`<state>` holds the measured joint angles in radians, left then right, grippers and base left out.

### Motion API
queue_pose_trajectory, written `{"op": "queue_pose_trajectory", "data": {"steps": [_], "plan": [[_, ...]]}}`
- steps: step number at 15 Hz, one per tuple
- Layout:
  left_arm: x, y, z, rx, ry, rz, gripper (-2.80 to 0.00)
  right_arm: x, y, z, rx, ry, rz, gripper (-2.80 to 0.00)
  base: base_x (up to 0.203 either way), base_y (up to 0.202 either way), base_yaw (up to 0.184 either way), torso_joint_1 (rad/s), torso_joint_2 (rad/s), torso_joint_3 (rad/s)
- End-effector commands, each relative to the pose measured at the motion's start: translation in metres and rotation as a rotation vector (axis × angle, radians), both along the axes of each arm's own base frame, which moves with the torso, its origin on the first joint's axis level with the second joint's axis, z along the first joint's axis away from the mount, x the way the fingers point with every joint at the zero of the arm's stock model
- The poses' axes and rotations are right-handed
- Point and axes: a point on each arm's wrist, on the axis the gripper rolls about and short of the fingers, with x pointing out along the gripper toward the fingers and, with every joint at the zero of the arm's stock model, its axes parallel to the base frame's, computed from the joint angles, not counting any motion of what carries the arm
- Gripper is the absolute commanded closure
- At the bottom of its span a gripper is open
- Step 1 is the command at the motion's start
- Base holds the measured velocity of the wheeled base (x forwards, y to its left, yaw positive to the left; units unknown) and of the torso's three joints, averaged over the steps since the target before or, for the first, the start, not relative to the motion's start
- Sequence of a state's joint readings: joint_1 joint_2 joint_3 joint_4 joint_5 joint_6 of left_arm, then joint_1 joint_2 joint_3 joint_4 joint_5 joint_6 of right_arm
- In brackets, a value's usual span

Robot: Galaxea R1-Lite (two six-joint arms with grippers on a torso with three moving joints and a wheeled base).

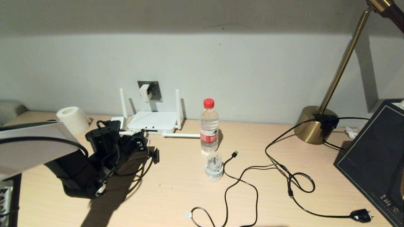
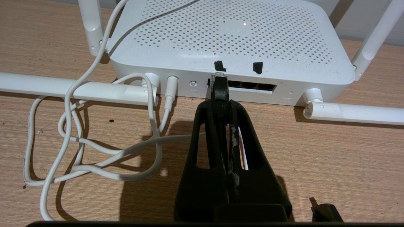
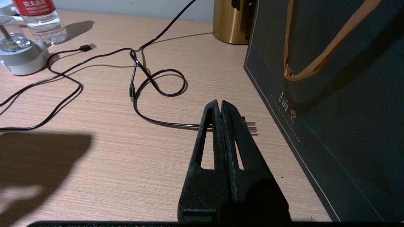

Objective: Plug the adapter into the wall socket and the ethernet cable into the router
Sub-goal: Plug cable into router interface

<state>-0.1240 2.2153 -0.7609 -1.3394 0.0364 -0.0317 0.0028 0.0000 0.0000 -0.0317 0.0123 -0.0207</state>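
The left gripper is clamped tight on the plug end of the ethernet cable, its two fingers pressed together around the black boot so that only the clear tip shows past them. That tip sits right at the left end of the dark port row on the router, at or just inside the opening; how deep it has gone I cannot tell, since the fingers hide the latch. The router lies flat on the desk against the wall, two of its antennas folded down along the near edge, with a thin white cord looped on the wood beside the gripper and running to the power jack. Above it, in the head view, the adapter is already seated in the wall socket, so that half looks done. The right gripper is pinched closed on nothing, parked low over the desk near a dark bag and a mains plug. Risks, as I judge them: the plug may be slightly off the port's line, and a push would then shove the light router back toward the wall instead of seating it. Letting go before the latch catches could leave the plug loose. Drawing back could also snag the white cord.
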Motion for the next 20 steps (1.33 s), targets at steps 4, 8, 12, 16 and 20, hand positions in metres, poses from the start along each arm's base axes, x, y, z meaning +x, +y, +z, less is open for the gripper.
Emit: {"op": "queue_pose_trajectory", "data": {"steps": [4,8,12,16,20], "plan": [[0.0,-0.0001,-0.0006,-0.001,-0.003,0.0,0.0,0.0007,0.0,-0.0025,-0.001,0.009,0.0,0.0,0.0,0.0,0.0,0.0,0.0,0.0],[-0.0007,0.0,-0.0014,0.0,0.001,0.0,0.0,0.0007,0.0,-0.0025,-0.001,0.009,0.0,0.0,0.0,0.0,0.0,0.0,0.0,0.0],[-0.0004,0.0001,-0.0038,0.001,0.008,0.003,0.0,0.0007,0.0,-0.0025,-0.001,0.009,0.0,0.0,0.0,0.0,0.0,0.0,0.0,0.0],[0.0001,-0.0001,-0.0032,0.0,0.005,0.0,0.0,0.0007,0.0,-0.0025,-0.001,0.009,0.0,0.0,0.0,0.0,0.0,0.0,0.0,0.0],[0.0002,-0.0001,-0.0038,0.0,0.006,0.001,0.0,0.0007,0.0,-0.0025,-0.001,0.009,0.0,0.0,0.0,0.0,0.0,0.0,0.0,0.0]]}}
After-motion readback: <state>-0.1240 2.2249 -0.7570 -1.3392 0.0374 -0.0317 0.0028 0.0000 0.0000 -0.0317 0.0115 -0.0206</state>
